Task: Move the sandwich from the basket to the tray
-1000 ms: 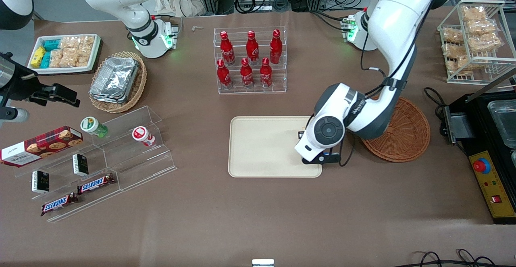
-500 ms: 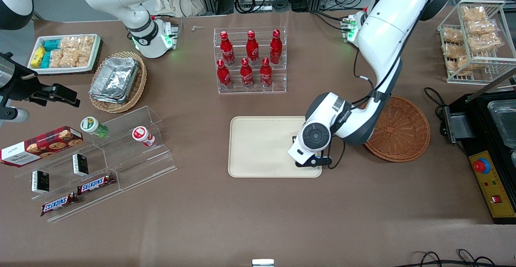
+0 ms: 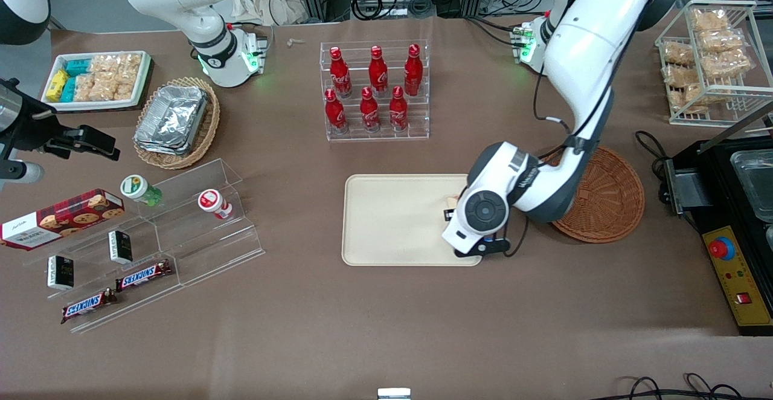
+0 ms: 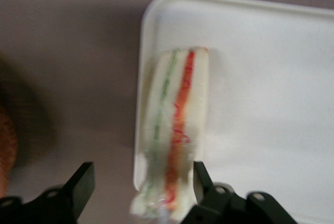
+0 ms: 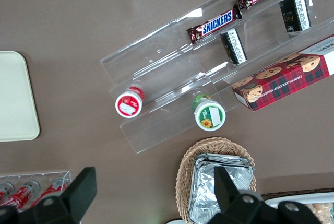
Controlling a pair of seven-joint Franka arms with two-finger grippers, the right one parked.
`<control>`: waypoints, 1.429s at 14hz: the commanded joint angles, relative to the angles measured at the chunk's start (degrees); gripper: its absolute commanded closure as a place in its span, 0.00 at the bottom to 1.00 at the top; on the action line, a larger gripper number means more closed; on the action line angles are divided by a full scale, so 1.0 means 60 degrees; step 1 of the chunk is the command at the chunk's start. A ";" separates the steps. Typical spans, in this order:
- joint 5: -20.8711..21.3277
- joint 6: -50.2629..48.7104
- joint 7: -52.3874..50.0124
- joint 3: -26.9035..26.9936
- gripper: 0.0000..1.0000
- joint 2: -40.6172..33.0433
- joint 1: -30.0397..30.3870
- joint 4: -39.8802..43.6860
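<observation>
The sandwich [image 4: 175, 130] lies on the beige tray [image 4: 271, 78], along the tray's edge nearest the basket, its red and green filling facing up. My left gripper [image 4: 141, 182] is open just above it, with one finger [image 4: 201, 179] close against the sandwich and the other well clear over the table. In the front view the gripper [image 3: 452, 208] is under the wrist, over the tray [image 3: 392, 219], and only a corner of the sandwich [image 3: 452, 199] shows. The reddish-brown basket [image 3: 604, 200] beside the tray looks empty.
A rack of red bottles [image 3: 375, 89] stands farther from the front camera than the tray. Acrylic steps with snacks [image 3: 145, 237] and a tan basket with foil containers [image 3: 175, 119] lie toward the parked arm's end. A wire rack [image 3: 712, 61] and a black machine [image 3: 731, 231] lie toward the working arm's end.
The wrist swung farther over the tray, then came back toward the basket. A corner of the sandwich now shows on the tray beside the wrist.
</observation>
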 commanded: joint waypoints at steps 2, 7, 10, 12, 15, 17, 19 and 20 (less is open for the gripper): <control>0.0161 -0.1265 -0.0120 0.0027 0.00 -0.1507 0.0842 -0.0127; 0.0146 -0.2161 0.1516 0.0130 0.00 -0.2914 0.2145 -0.0127; 0.0814 -0.2323 0.2033 0.0130 0.00 -0.3369 0.2499 -0.0157; 0.1361 -0.2512 0.2179 0.0130 0.00 -0.3458 0.2528 -0.0113; 0.0954 -0.2965 0.4019 0.0130 0.00 -0.3925 0.3273 0.0135; 0.0821 -0.3216 0.4493 0.0130 0.00 -0.4146 0.3465 0.0239; 0.0500 -0.3217 0.5353 0.0173 0.00 -0.4220 0.3641 0.0370; 0.0411 -0.3202 0.5779 0.0478 0.00 -0.4264 0.3584 0.0400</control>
